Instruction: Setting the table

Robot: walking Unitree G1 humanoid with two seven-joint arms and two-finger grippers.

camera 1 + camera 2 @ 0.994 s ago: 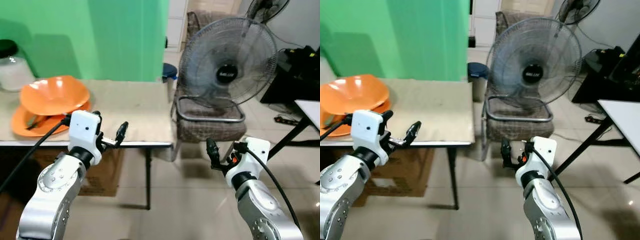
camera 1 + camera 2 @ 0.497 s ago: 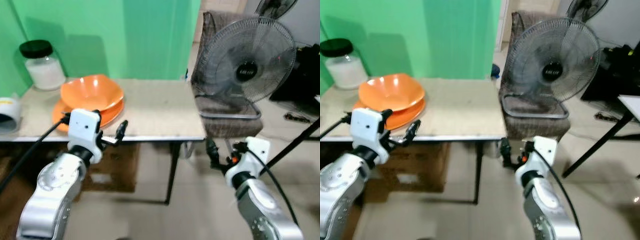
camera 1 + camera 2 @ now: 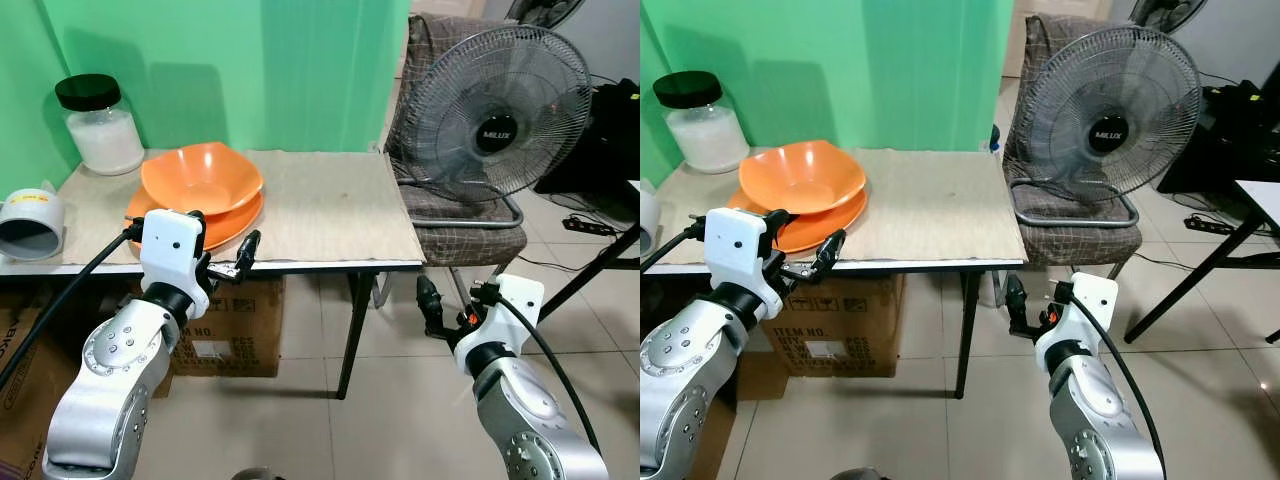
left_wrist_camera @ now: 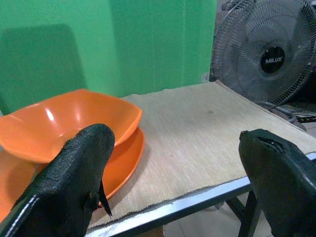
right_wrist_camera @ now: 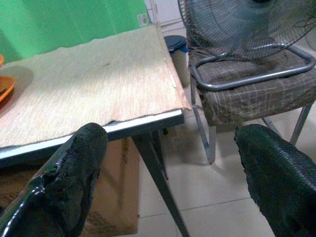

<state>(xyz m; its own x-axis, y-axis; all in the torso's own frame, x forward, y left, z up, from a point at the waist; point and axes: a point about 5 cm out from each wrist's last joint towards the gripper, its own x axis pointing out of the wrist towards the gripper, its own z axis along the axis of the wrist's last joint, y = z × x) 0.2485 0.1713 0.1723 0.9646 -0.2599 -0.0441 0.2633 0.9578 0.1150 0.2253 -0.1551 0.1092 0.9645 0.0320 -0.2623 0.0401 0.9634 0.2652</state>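
My left fingers (image 4: pixel 177 182) hang spread at the counter (image 3: pixel 330 215) edge beside the orange bowl (image 3: pixel 201 178); my right fingers (image 5: pixel 173 182) hover spread off the counter's right end.

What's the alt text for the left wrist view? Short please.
The left gripper is open, one of its two black fingers in front of an orange bowl that sits on an orange plate near the edge of a table covered with a beige mat. A green wall stands behind, and a fan beyond the table's far end.
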